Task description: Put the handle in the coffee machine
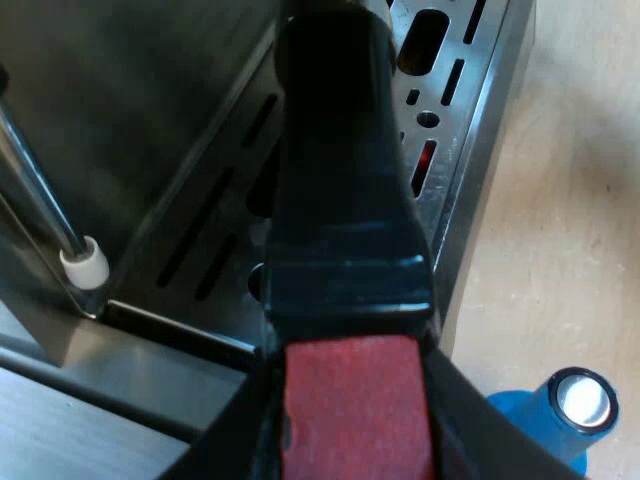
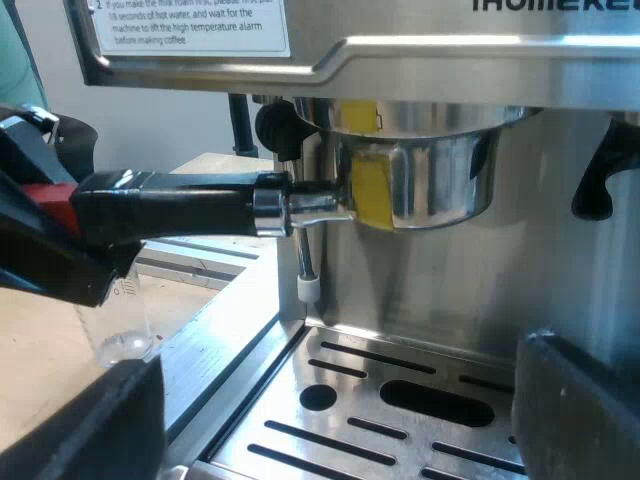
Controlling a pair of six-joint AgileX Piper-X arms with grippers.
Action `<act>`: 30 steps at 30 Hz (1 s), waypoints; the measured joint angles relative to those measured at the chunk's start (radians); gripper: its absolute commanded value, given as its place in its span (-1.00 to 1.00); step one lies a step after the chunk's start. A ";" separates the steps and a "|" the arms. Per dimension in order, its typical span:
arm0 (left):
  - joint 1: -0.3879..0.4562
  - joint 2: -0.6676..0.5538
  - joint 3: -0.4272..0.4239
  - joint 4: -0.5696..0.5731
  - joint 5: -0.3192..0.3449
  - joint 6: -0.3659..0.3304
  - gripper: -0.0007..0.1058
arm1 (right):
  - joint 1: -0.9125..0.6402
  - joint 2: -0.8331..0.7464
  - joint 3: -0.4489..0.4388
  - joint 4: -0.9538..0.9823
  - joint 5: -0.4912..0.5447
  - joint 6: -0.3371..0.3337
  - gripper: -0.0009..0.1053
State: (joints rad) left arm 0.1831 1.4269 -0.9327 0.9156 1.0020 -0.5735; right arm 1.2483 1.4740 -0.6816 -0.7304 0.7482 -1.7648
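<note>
My left gripper (image 1: 352, 440) is clenched on the handle (image 2: 170, 208) at its red end. The handle lies level, metal end up in the machine (image 2: 430, 60) — next, swing it sideways to lock.

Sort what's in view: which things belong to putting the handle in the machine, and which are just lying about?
Job: espresso machine; metal holder at its front; handle, held by the left gripper.
Lying about: blue tamper; measuring glass; right gripper, open, over the drip tray.

Pale table (image 1: 570, 200) under machine (image 2: 450, 60), tamper (image 1: 560, 420), glass (image 2: 125, 320).
</note>
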 measured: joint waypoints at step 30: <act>0.000 -0.001 -0.014 -0.029 -0.020 -0.021 -0.96 | 0.000 0.000 0.000 0.000 0.000 0.000 0.38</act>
State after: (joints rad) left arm 0.1831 1.4262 -0.9468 0.8868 0.9820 -0.5947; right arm 1.2483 1.4740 -0.6816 -0.7304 0.7482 -1.7648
